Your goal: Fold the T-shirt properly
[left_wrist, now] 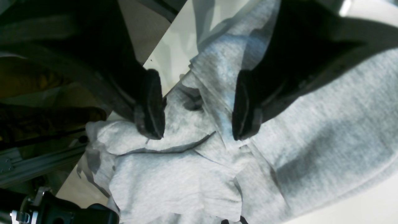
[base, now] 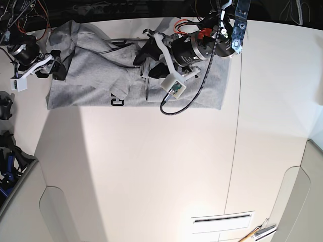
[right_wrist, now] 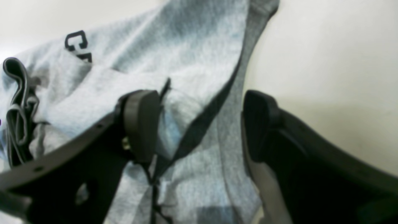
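Heather-grey cotton makes up the short-sleeved T-shirt [base: 96,96], which lies stretched along the far part of the white tabletop [base: 151,166], rumpled and partly doubled over. A scrap of its black block lettering [base: 117,100] shows by the near edge, the rest hidden in the cloth. Around the middle the fabric bunches into upright, curled folds [right_wrist: 18,124]; these look like the main thing to deal with, since any fold laid over them would probably set a lump into the stack.

Over that bunched middle is the black two-fingered left gripper [left_wrist: 199,105], its jaws parted above loose layers, with no cloth seen pinched between them. At the other end, the matching black right gripper [right_wrist: 200,124] has its jaws spread too, astride a doubled edge of the shirt.

The step in hand seems to be straightening and taking hold for a fold. Best to pinch every layer wanted at the edge by the right gripper, close gently, then draw it outward while the left gripper steadies or lifts the bunch. Keep the pull low and level along the table; a high lift could let the layers slide apart. Taking only the top layer would likely skew the fold, so check the grip before moving.
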Motion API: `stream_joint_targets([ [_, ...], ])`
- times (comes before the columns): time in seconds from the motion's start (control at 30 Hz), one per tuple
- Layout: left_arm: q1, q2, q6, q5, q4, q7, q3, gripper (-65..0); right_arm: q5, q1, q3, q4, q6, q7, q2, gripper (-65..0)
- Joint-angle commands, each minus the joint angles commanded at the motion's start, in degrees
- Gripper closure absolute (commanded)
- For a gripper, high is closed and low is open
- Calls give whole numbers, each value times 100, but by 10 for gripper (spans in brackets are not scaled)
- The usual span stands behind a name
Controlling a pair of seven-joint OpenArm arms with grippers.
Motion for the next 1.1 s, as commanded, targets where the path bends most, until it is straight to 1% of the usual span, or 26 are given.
stream_joint_targets([
  [0.1, 2, 0, 0, 0, 0, 9, 0, -375, -214, 0, 0, -4, 0, 114, 4, -418],
  [0.27, 2, 0, 2, -2, 0, 107, 0, -375, -221, -2, -9, -7, 15, 118, 2, -418],
  [0.43, 2, 0, 2, -2, 0, 107, 0, -375, -251, 0, -280, -367, 26, 181, 4, -418],
  [0.47, 2, 0, 2, -4, 0, 107, 0, -375, -247, 0, -319, -455, 136, 210, 0, -418],
  [0.5, 2, 0, 2, -2, 0, 107, 0, -375, -240, 0, -339, -503, 168, 232, 0, -418],
  [0.6, 17, 0, 2, -2, 0, 109, 0, -375, -109, 0, -339, -518, 175, 247, 0, -418],
  [0.63, 17, 0, 2, -2, 0, 109, 0, -375, 48, 0, -339, -518, 319, 201, -2, -418],
  [0.7, 15, 0, 2, -2, 0, 105, 0, -375, 352, 0, -341, -518, 428, 37, -4, -418],
  [0.9, 15, 0, 2, -4, 0, 105, 0, -375, 380, 0, -444, -518, 433, 13, -17, -417],
  [0.97, 15, 2, 2, -4, 0, 105, 0, -375, 380, 0, -472, -518, 437, 85, -17, -415],
  [1.0, 15, 2, 2, -13, 0, 103, 0, -375, 380, 0, -472, -518, 470, 125, -17, -399],
  [1.03, 13, 0, 2, -57, 0, 87, 0, -375, 378, 2, -472, -518, 470, 166, -17, -337],
  [1.07, 11, 2, 0, -140, 2, 81, 0, -374, 356, 2, -472, -518, 468, 214, -15, -246],
  [1.1, -9, 0, -7, -278, 35, 85, 0, -364, 295, 2, -472, -518, 468, 282, -15, -141],
])
